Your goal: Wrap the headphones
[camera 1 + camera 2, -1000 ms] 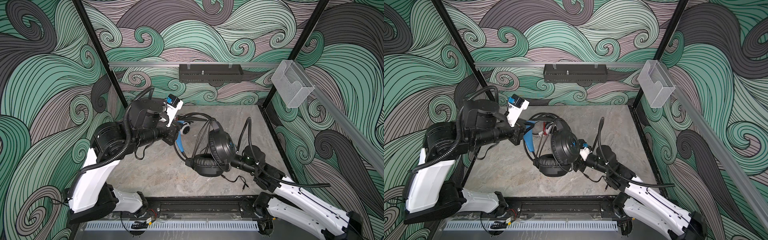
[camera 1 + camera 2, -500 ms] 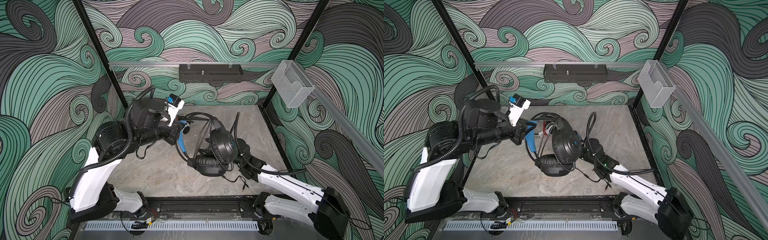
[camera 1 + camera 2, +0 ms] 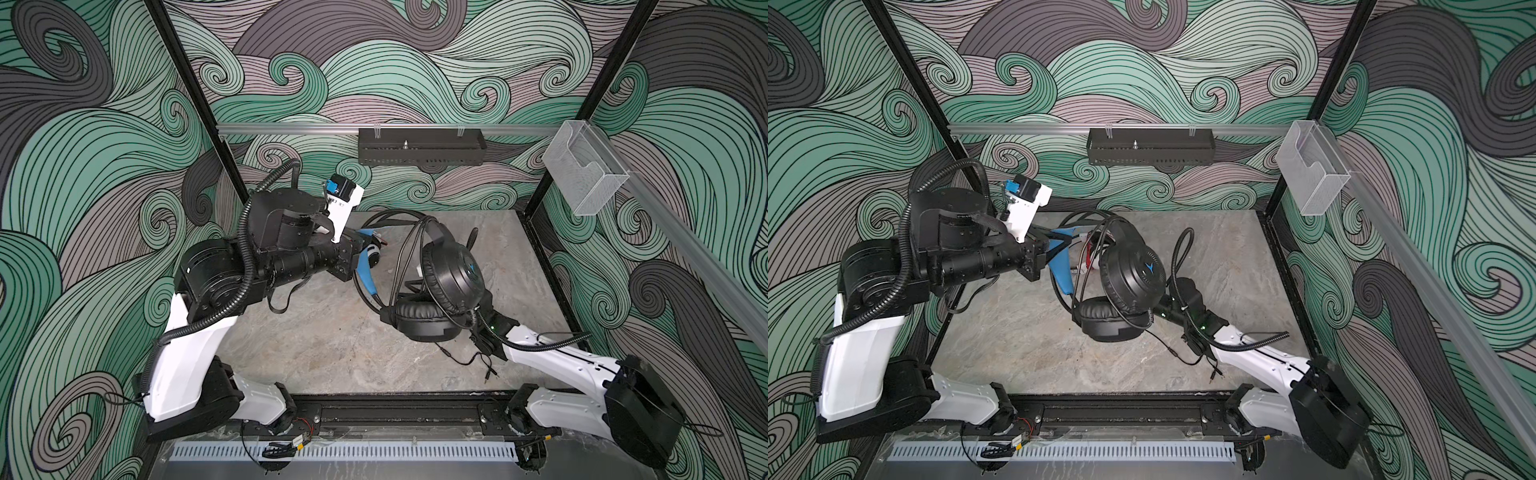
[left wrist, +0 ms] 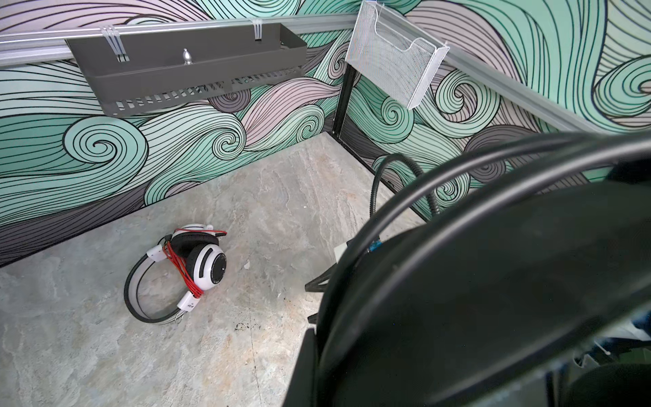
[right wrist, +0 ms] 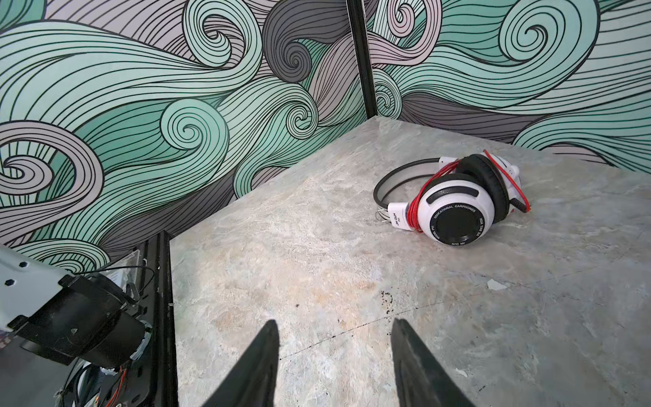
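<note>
Headphones point(image 3: 1133, 270) — 2: black headset point(image 3: 453, 274) clamped in left gripper point(image 3: 1057, 240) (white headset point(image 5: 454, 197) lies on table point(image 5: 299, 246)) — right gripper point(image 5: 333, 321) spread apart.

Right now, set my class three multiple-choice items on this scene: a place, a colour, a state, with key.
1. Where is the white over-ear headset with black pads? A held aloft B on a hook C lying on the grey marbled table.
2. The thin cord wound around it is: A blue B red C black.
3. The right gripper is: A open, empty B shut tight C shut on cord.
Key: C, it rests there; B, red loops cross its cup; A, table shows between its fingers.
</note>
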{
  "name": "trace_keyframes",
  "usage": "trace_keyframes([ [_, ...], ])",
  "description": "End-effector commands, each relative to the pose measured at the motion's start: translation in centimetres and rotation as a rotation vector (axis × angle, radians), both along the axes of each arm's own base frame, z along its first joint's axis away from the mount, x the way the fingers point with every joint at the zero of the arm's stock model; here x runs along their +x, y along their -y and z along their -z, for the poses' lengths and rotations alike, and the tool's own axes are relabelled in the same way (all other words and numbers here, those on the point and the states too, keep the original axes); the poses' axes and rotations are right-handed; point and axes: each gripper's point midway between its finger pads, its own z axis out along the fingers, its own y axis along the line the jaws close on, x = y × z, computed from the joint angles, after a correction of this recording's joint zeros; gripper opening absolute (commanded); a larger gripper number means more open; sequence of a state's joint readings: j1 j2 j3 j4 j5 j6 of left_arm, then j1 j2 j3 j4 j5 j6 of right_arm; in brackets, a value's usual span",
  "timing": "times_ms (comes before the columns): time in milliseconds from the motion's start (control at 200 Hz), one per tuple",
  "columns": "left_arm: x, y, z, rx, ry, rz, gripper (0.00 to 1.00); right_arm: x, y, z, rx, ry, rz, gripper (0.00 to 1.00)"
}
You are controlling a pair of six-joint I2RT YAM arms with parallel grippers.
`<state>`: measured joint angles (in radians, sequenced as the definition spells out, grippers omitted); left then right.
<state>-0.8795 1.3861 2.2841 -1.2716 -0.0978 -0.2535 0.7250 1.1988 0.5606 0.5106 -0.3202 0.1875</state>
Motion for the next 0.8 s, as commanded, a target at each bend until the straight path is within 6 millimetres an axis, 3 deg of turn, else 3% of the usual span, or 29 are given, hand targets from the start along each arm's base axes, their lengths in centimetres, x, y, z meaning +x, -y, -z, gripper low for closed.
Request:
trace_keyframes([
  [0,0.3,0.1,-1.8,-0.097,0.002,-0.026,0.00,-0.3,0.3,-0.6,0.050,0.005,-0.002,0.44],
  [135,0.8,0.0,-1.7,-0.117,-0.022,-0.043,0.00,-0.9,0.8,-0.2,0.052,-0.004,-0.003,0.42],
  [365,1.5,0.0,-1.3,-0.139,-0.056,-0.056,0.00,-1.7,2.7,0.2,0.053,0.010,0.051,0.48],
  [791,1.5,0.3,-1.1,-0.167,-0.080,-0.054,0.00,-0.7,1.7,0.7,0.063,0.002,0.042,0.57],
])
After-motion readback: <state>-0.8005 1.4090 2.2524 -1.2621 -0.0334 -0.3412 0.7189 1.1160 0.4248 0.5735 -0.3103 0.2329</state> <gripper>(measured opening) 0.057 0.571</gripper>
